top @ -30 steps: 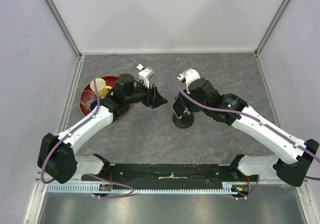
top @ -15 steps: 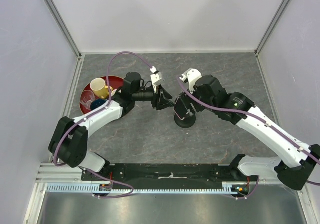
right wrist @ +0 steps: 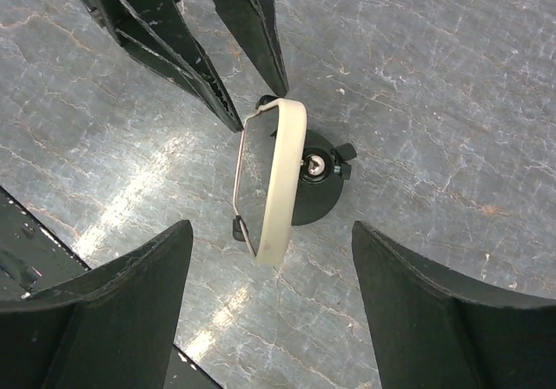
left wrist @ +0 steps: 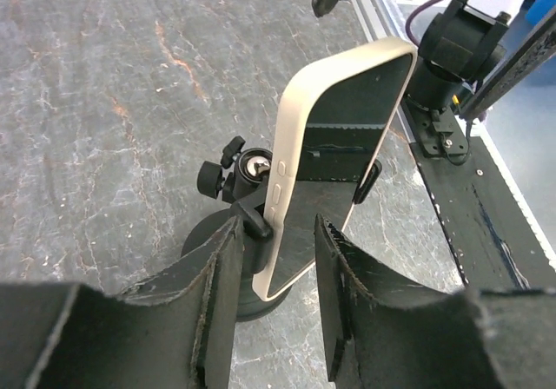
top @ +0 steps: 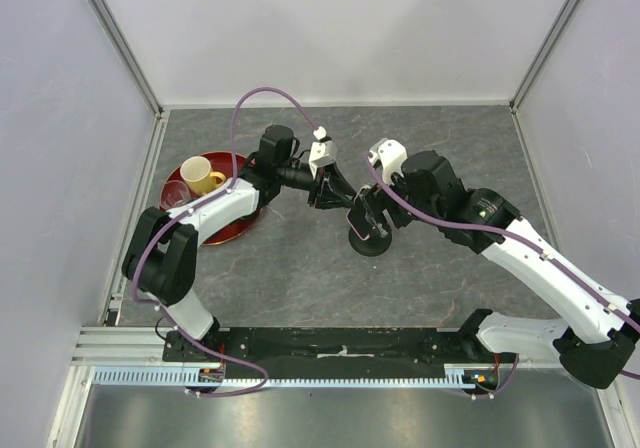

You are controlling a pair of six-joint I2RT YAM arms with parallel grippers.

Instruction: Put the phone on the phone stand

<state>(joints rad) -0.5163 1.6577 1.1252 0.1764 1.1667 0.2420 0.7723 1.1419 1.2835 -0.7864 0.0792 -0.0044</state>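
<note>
The phone (left wrist: 340, 150), black screen with a cream edge, stands tilted in the clamp of the black phone stand (left wrist: 248, 168). It also shows in the top view (top: 361, 219) and edge-on in the right wrist view (right wrist: 280, 176), over the stand's round base (right wrist: 320, 200). My left gripper (left wrist: 277, 230) is open, its fingers (right wrist: 178, 42) either side of the phone's end, close to it without gripping. My right gripper (right wrist: 271, 233) is open wide and empty, a little off the phone, jaws well apart on both sides. From above the stand's base (top: 368, 245) sits mid-table between the grippers.
A red plate (top: 176, 181) at the left holds a yellow mug (top: 200, 175) and a clear glass. The black base rail (top: 340, 343) runs along the near edge. The right arm's base (left wrist: 452, 46) stands behind the phone in the left wrist view.
My left arm has moved a little right until its fingers flank the phone. The right gripper has opened wider, with the phone resting in the stand.
</note>
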